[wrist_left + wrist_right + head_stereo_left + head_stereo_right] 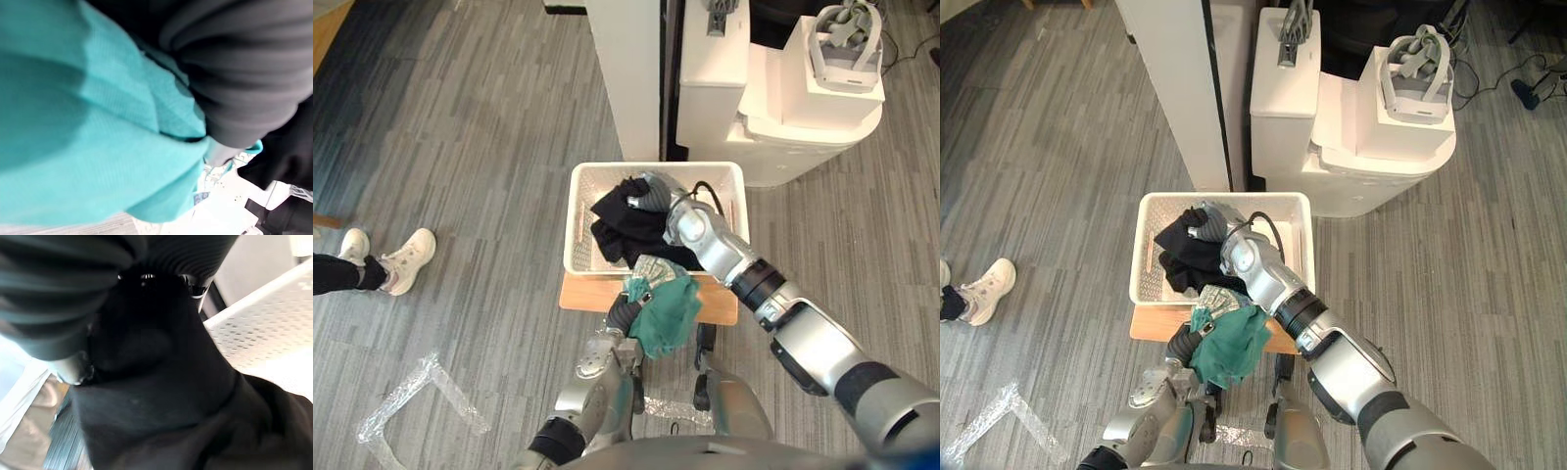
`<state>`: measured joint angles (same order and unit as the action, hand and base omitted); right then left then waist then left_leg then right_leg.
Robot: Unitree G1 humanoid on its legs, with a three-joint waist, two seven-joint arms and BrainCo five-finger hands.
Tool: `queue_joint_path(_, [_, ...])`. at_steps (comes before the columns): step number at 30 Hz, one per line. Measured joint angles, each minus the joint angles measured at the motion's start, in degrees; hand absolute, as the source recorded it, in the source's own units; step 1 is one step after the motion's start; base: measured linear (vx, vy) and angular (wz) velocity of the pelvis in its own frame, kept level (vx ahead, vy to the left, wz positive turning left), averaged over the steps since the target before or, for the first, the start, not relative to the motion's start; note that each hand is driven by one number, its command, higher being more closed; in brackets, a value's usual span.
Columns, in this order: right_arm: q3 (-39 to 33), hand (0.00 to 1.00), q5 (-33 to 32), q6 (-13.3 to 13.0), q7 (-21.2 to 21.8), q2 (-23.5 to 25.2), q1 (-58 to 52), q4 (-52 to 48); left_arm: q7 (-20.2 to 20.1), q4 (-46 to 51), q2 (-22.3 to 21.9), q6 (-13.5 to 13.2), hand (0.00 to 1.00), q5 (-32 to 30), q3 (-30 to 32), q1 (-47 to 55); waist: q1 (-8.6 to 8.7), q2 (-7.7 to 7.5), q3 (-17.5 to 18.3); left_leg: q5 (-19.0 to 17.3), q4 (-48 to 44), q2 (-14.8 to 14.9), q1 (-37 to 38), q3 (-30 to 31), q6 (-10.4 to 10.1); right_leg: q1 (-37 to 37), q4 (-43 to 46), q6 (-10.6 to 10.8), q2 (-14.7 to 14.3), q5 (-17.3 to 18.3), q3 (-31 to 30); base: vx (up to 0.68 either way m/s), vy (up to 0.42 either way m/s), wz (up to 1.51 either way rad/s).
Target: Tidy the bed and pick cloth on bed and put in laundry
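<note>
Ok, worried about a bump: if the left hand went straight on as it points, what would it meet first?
Probably the near wall of the white basket; the left hand, curled round the teal cloth, sits before it. Height is unclear: higher, the black cloth inside.

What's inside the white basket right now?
A black cloth lies inside the white basket, the right hand gripping it. The floor beneath that cloth is covered. The teal cloth hangs from the left hand at the near rim, outside.

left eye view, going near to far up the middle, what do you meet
left hand shut on teal cloth → wooden board → white laundry basket holding black cloth → white pillar
</note>
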<state>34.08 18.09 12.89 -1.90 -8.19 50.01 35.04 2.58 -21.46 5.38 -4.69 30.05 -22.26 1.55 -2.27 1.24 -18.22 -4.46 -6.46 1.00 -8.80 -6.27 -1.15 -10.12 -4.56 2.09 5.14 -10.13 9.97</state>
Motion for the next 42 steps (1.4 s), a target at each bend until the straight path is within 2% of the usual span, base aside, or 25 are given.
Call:
queue_joint_path(5, [-5.9, 0.0, -4.9, -0.3, -1.3, -2.7, -2.3, -0.7, -1.0, 0.5, 0.1, 0.0, 1.0, -0.3, 0.5, 1.4, 0.78, -0.01, 0.0, -1.8, -2.0, 0.5, 1.0, -2.0, 0.8, 1.0, 0.0, -0.2, -0.4, -0.2, -2.5, -0.03, 0.014, -0.23])
queue_joint_path(11, [-13.1, 0.0, -7.9, -1.4, -2.0, -6.5, -14.0, -10.2, -0.1, 2.3, 0.1, 0.0, 1.0, -0.3, 3.1, 3.7, 1.99, -1.04, 1.1, -4.1, -2.7, 2.2, 3.2, -4.6, 0.1, 2.6, -0.2, -0.4, -2.1, 0.1, -5.2, 0.02, -0.019, -0.29])
queue_joint_path(12, [-15.5, 0.0, -8.1, -1.4, -2.4, -6.4, -17.4, -11.8, 0.9, 2.3, 0.3, 0.0, 1.0, -0.5, 4.2, 4.2, 2.51, -1.78, 1.9, -3.8, -2.5, 2.3, 3.8, -5.0, -0.4, 2.9, -0.5, -0.3, -2.3, 0.7, -5.7, 0.08, -0.037, -0.15])
queue_joint_path(14, [-18.5, 0.0, -8.4, -1.3, -3.4, -6.4, -22.1, -13.5, 3.2, 2.2, 0.1, 0.5, 1.0, -1.9, 5.5, 4.9, 2.85, -1.92, 2.6, -3.6, -2.2, 2.8, 4.9, -5.7, -0.5, 3.6, -0.5, -0.3, -2.8, 0.8, -6.0, 0.08, -0.031, -0.19])
queue_joint_path(18, [-25.5, 0.0, -8.8, -0.5, -7.6, -6.4, -34.8, -13.0, 8.3, 2.2, -0.8, 0.5, 1.0, -2.6, 9.6, 6.8, 3.99, -2.08, 7.4, -3.5, 0.2, 2.8, 7.6, -6.2, -0.7, 5.1, -0.5, 0.4, -3.0, 1.7, -6.1, 0.04, 0.014, -0.07])
queue_joint_path(21, [-30.6, 0.0, -11.0, -0.9, -11.1, -6.4, -40.9, -8.3, 13.0, 2.2, -0.7, -1.3, 1.0, -2.0, 13.7, 7.4, 4.47, -2.39, 9.2, -3.5, 1.0, 2.4, 9.0, -6.9, -0.6, 6.0, -0.6, 0.4, -2.8, 2.0, -6.3, 0.02, 0.032, -0.05])
queue_joint_path(24, [-34.3, 0.0, -12.8, -1.1, -12.6, -6.4, -44.8, -2.1, 16.3, 2.2, -0.7, -3.2, 1.0, 0.3, 17.4, 7.3, 4.69, -2.35, 10.2, -3.3, 1.7, 2.0, 10.0, -7.2, -0.5, 6.7, -0.6, 0.2, -2.4, 2.3, -6.3, -0.01, 0.035, -0.04])
queue_joint_path(25, [-36.6, 0.0, -13.5, -2.1, -12.5, -6.3, -46.8, 3.1, 18.1, 2.5, -0.8, -4.9, 1.0, 1.4, 20.1, 6.8, 4.87, -2.26, 11.1, -3.0, 2.3, 1.7, 10.3, -7.1, -0.3, 6.7, -0.6, 0.2, -2.2, 2.3, -6.2, -0.02, 0.032, 0.01])
queue_joint_path(27, [-38.9, 0.0, -13.8, -3.3, -11.9, -6.0, -48.1, 7.4, 19.2, 4.2, -0.7, -5.9, 1.0, 2.7, 22.3, 6.5, 4.89, -2.22, 11.2, -2.7, 2.9, 1.5, 10.9, -7.1, -0.3, 7.1, -0.6, 0.3, -2.0, 2.3, -6.2, 0.0, 0.0, 0.0])
queue_joint_path(28, [-40.9, 0.0, -15.2, -3.9, -10.7, -5.6, -49.2, 11.5, 19.8, 7.0, -0.6, -7.7, 1.0, 3.2, 24.3, 6.3, 5.02, -2.31, 11.5, -2.2, 4.0, 1.1, 11.9, -7.1, -0.3, 7.6, -0.6, 0.3, -1.8, 2.4, -6.2, 0.0, 0.0, 0.0])
queue_joint_path(32, [-42.5, 0.0, -15.7, -4.6, -7.7, -4.6, -51.1, 15.7, 20.0, 13.9, -0.1, -9.5, 1.0, 4.9, 25.7, 5.9, 5.04, -2.28, 12.4, -1.3, 6.2, 0.5, 14.0, -7.1, -0.5, 8.6, -0.6, 0.5, -1.4, 2.5, -6.0, -0.02, 0.015, 0.01])
queue_joint_path(35, [-43.3, 0.0, -15.7, -4.5, -4.8, -2.2, -52.7, 18.0, 19.4, 23.0, 0.1, -9.1, 1.0, 5.3, 24.6, 4.9, 4.92, -2.6, 13.6, -0.6, 8.1, 0.0, 16.0, -7.4, -0.3, 9.9, -0.6, 1.1, -1.0, 2.9, -5.9, -0.02, 0.02, 0.03])
queue_joint_path(37, [-44.5, 0.0, -15.7, -4.2, -3.3, 0.4, -54.1, 19.0, 18.2, 29.4, 0.2, -7.2, 1.0, 5.3, 22.3, 2.5, 4.89, -2.61, 14.8, -0.6, 9.7, 0.1, 17.6, -10.2, -0.1, 10.8, -0.5, 1.4, -0.5, 3.1, -5.9, -0.02, 0.035, 0.07])
queue_joint_path(42, [-46.1, 0.0, -15.7, -2.8, -0.7, 3.5, -55.8, 19.9, 18.9, 36.4, 0.2, -3.1, 1.0, 6.6, 17.6, -3.4, 4.84, -2.39, 16.5, -0.6, 11.3, 0.4, 20.2, -15.4, -0.2, 11.8, -0.4, 1.7, -0.3, 2.9, -7.0, 0.02, 0.045, -0.12])
